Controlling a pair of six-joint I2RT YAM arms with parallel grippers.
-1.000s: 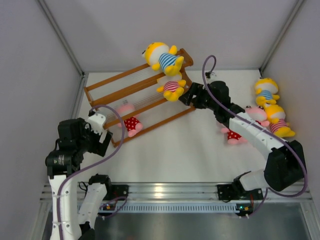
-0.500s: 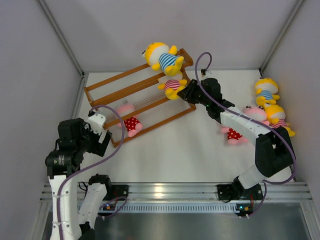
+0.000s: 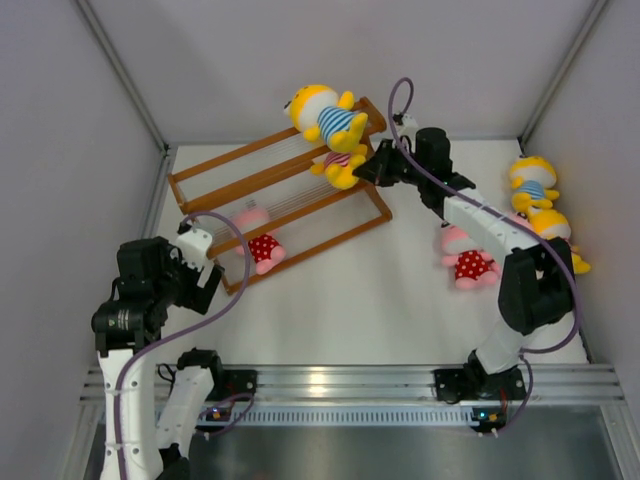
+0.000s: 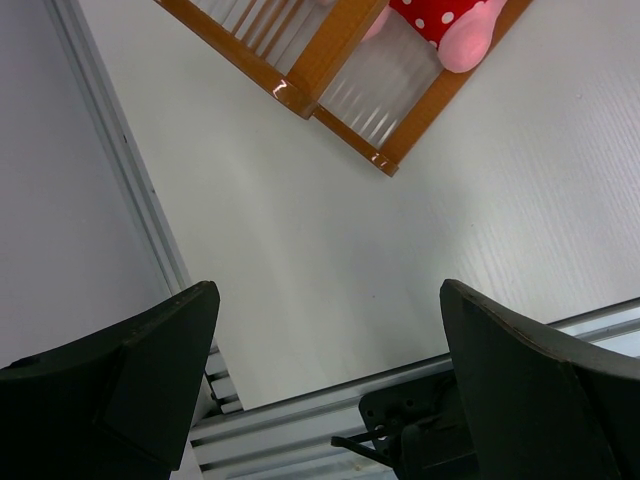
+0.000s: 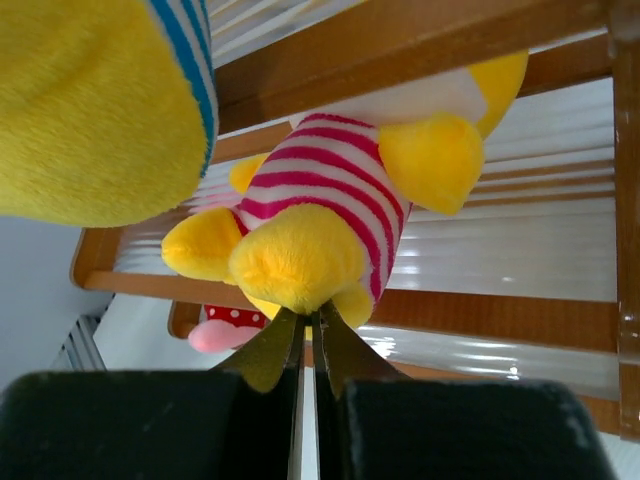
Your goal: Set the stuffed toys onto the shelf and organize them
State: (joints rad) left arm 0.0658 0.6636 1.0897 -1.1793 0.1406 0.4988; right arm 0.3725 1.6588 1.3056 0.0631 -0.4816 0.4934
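The right gripper (image 5: 307, 325) is closed, its fingertips meeting against the foot of the pink-striped yellow toy (image 5: 325, 215) on the middle tier of the shelf (image 3: 330, 241). The blue-striped yellow toy (image 3: 326, 114) sits on the top tier and a red-dotted pink toy (image 3: 259, 243) on the lowest. The left gripper (image 4: 325, 340) hangs wide open above the table (image 4: 300, 230) beside the shelf's near corner. Four more toys (image 3: 532, 186) lie at the right.

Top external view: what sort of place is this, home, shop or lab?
Probably a lab robot cell: bare white enclosure walls, arms bolted to an aluminium rail, staged stuffed toys and shelf.
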